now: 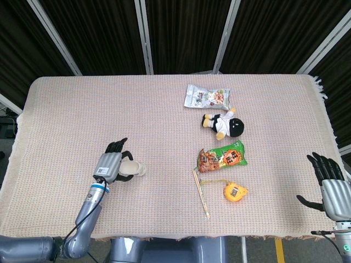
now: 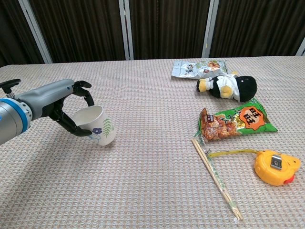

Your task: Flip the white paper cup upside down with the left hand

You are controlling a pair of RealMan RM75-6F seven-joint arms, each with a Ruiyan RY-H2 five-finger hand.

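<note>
The white paper cup point(image 2: 98, 127), printed with a small flower and green leaves, is tilted with its mouth turned toward the left and its base toward the right. My left hand point(image 2: 66, 105) grips it around the rim, fingers curled over the top and thumb beneath. From the head view the cup point(image 1: 135, 168) sticks out to the right of my left hand point(image 1: 111, 163) near the table's front left. My right hand point(image 1: 329, 183) hovers at the far right edge, fingers spread, holding nothing.
A silver snack bag point(image 1: 207, 97) and a black-and-white plush toy point(image 1: 225, 124) lie at the back right. A green snack bag point(image 1: 222, 157), wooden chopsticks point(image 1: 201, 193) and an orange tape measure point(image 1: 235, 192) lie at the right front. A woven cloth point(image 1: 164, 120) covers the table.
</note>
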